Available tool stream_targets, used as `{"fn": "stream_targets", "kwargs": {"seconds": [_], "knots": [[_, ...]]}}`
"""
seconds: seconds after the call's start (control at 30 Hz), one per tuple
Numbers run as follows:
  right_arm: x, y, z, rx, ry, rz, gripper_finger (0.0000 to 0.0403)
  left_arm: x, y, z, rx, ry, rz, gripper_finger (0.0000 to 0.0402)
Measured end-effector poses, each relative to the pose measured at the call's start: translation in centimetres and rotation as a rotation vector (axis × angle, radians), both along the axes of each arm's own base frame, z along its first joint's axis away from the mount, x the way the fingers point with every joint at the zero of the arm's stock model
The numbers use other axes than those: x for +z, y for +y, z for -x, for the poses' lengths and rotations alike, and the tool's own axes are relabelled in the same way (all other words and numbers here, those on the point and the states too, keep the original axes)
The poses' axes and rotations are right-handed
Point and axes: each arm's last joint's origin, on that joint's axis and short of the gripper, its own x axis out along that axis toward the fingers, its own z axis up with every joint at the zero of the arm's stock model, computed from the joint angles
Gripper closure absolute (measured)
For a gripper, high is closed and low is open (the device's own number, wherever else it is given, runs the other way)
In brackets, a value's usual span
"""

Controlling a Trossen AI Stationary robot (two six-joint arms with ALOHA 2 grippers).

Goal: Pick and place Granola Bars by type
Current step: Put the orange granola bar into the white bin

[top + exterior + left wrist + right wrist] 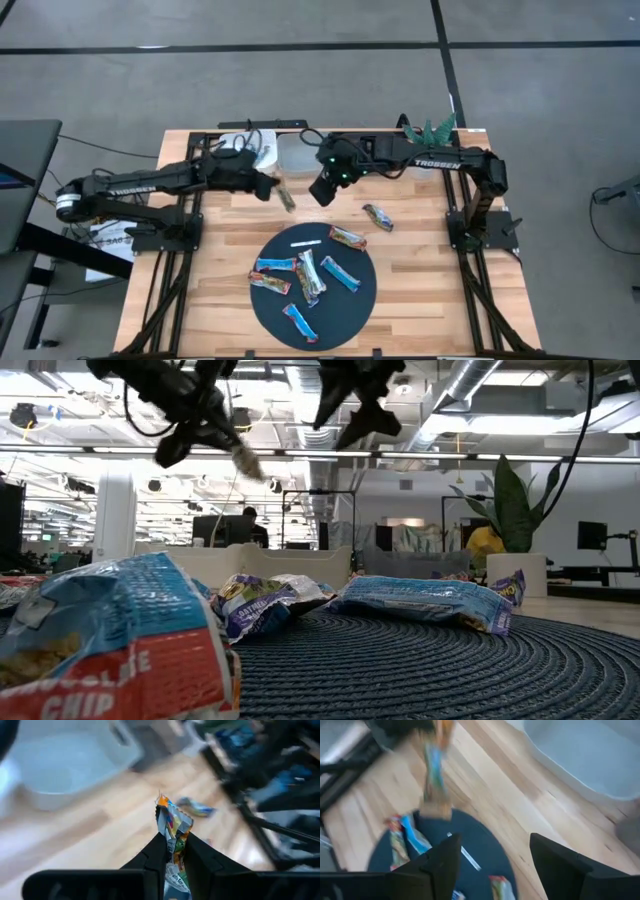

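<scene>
Sorting barely begun. The left gripper (pixel 272 187) clenches one silvery bar (pixel 287 195) aloft near the far bins (pixel 300 152); the right gripper (pixel 322 189) hangs released, empty. Seven bars (pixel 305 275) remain on the dark mat (pixel 360 295), one bar (pixel 377 216) on the table (pixel 430 270).

1. Counted nine granola bars: seven on the dark round mat (pixel 345 300), one (pixel 377 216) lying alone on the wooden table (pixel 440 290), one (pixel 286 193) pinched in the left gripper (pixel 272 186).
2. Counted one thin white strip (pixel 304 244) on the mat.
3. Saw two pale bins (pixel 290 152) at the table's far edge.
4. Saw two arms, one gripper each; right gripper (pixel 322 190) partly open.
</scene>
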Motion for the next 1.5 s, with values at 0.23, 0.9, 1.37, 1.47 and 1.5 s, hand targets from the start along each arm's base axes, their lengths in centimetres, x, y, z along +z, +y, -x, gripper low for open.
{"fn": "stream_targets", "kwargs": {"seconds": [0.23, 0.9, 1.37, 1.47, 1.5], "knots": [[-0.6, 0.6, 0.8, 0.021, 0.107, -0.007, 0.0186, -0.1, 3.3, 4.7, 0.234, 0.175, -0.05, 0.0358], [-0.6, 1.4, 0.7, 0.026, 0.104, 0.002, 0.0222, -1.3, 10.5, 8.8, 0.462, 0.308, -0.126, 0.0312], [-0.7, 3.3, 0.8, 0.102, 0.131, -0.008, 0.0221, -0.8, 9.5, 7.8, 0.155, 0.162, -0.091, 0.024], [-0.9, 4.3, 1.1, 0.145, 0.171, -0.001, 0.0224, -0.2, 8.1, 7.2, 0.031, 0.099, -0.099, 0.025], [-0.9, 4.7, 1.1, 0.155, 0.176, 0.0, 0.0225, 0.0, 7.5, 7.0, -0.013, 0.082, -0.102, 0.0253]]}}
